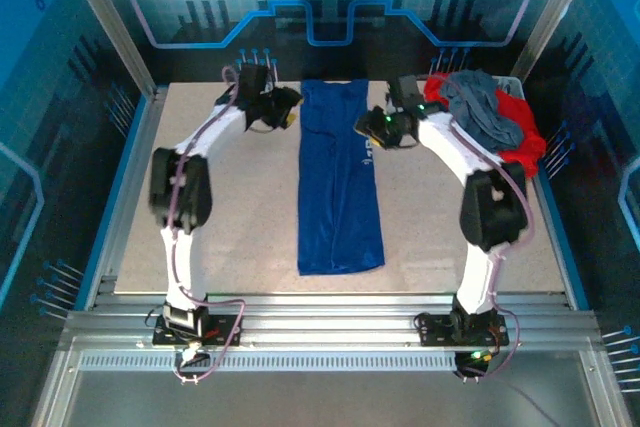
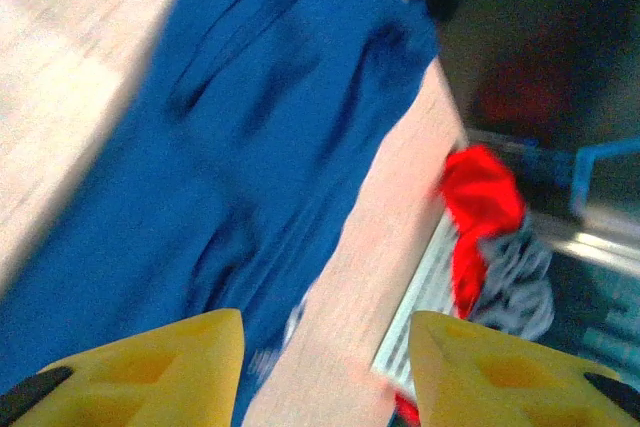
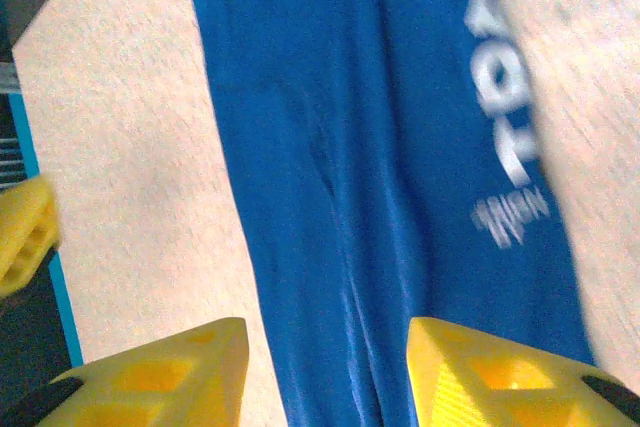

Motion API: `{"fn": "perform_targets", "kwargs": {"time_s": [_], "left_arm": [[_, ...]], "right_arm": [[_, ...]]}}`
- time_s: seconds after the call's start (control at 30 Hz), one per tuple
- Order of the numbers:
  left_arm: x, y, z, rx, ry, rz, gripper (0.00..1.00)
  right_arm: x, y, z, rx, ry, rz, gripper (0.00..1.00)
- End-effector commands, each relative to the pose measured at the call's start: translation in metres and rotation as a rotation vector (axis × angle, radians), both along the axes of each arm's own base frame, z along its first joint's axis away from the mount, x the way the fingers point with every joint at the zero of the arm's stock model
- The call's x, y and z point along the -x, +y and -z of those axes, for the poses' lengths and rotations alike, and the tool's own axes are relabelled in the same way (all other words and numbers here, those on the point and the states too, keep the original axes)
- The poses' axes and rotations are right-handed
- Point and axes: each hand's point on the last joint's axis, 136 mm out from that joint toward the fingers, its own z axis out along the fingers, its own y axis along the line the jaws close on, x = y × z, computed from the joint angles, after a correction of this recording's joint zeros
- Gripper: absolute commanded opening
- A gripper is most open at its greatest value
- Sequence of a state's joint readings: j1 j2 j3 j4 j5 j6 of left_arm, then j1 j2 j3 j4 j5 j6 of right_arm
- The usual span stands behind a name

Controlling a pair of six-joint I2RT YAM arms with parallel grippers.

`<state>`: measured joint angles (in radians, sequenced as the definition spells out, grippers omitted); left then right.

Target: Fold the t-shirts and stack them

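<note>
- Top camera: the blue t-shirt (image 1: 340,187) lies folded into a long narrow strip down the middle of the worktop (image 1: 240,237), running from the far edge toward the near edge. My left gripper (image 1: 290,107) hangs just beside the strip's far left side, and my right gripper (image 1: 365,127) just beside its far right side. A grey t-shirt (image 1: 485,107) is heaped on red t-shirts (image 1: 525,137) at the far right corner.
- Left wrist camera: my left gripper (image 2: 325,367) is released, its yellow fingers (image 2: 180,367) spread with nothing between them, over the edge of the blue t-shirt (image 2: 250,147) where cloth meets bare worktop (image 2: 60,67). The red and grey heap sits beyond the strip's other side, blurred.
- Right wrist camera: my right gripper (image 3: 325,377) is likewise released, fingers (image 3: 170,372) apart and empty above the blue t-shirt (image 3: 330,147). White lettering (image 3: 505,147) shows along one side of the cloth, too blurred to read.
</note>
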<state>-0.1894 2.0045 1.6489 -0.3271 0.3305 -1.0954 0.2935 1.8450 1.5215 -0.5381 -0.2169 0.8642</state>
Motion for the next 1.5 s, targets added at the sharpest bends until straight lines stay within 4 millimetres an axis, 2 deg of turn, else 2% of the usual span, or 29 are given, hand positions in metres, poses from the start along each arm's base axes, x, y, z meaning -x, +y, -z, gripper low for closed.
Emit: {"fn": "perform_targets", "kwargs": {"time_s": [0.0, 0.07, 0.17, 0.27, 0.37, 0.43, 0.57, 0.7, 0.87, 1.07, 1.3, 1.37, 1.47], "left_arm": [[0.113, 0.000, 0.051, -0.083, 0.223, 0.154, 0.48], [0.183, -0.006, 0.069, -0.080, 0.310, 0.253, 0.49], [0.266, -0.019, 0.089, -0.031, 0.400, 0.384, 0.50], [0.319, -0.032, 0.104, 0.053, 0.447, 0.439, 0.51], [0.344, -0.038, 0.116, 0.069, 0.478, 0.445, 0.52], [0.352, -0.040, 0.124, 0.052, 0.493, 0.452, 0.51], [0.357, -0.048, 0.135, 0.054, 0.501, 0.463, 0.48], [0.354, -0.057, 0.142, 0.052, 0.492, 0.477, 0.42], [0.355, -0.054, 0.152, 0.015, 0.500, 0.473, 0.31], [0.343, -0.059, 0.152, 0.020, 0.476, 0.452, 0.21], [0.340, -0.058, 0.149, -0.001, 0.457, 0.442, 0.05], [0.342, -0.055, 0.147, -0.010, 0.457, 0.444, 0.02], [0.347, -0.052, 0.144, -0.017, 0.456, 0.446, 0.00]], "right_arm": [[0.069, -0.016, 0.036, 0.022, 0.165, 0.028, 0.48], [0.114, -0.019, 0.045, 0.015, 0.219, 0.006, 0.48], [0.169, -0.020, 0.060, 0.010, 0.281, -0.049, 0.52], [0.212, -0.022, 0.081, 0.014, 0.339, -0.107, 0.54], [0.238, -0.025, 0.098, 0.006, 0.373, -0.137, 0.54], [0.248, -0.028, 0.108, 0.001, 0.389, -0.147, 0.55], [0.258, -0.028, 0.123, -0.005, 0.423, -0.160, 0.55], [0.261, -0.021, 0.128, -0.008, 0.435, -0.180, 0.54], [0.259, -0.010, 0.131, -0.018, 0.434, -0.193, 0.49], [0.263, 0.002, 0.135, -0.008, 0.452, -0.213, 0.37], [0.268, -0.001, 0.137, 0.024, 0.465, -0.197, 0.24], [0.267, 0.001, 0.135, 0.013, 0.459, -0.190, 0.22], [0.264, 0.007, 0.129, -0.008, 0.448, -0.189, 0.29]]}}
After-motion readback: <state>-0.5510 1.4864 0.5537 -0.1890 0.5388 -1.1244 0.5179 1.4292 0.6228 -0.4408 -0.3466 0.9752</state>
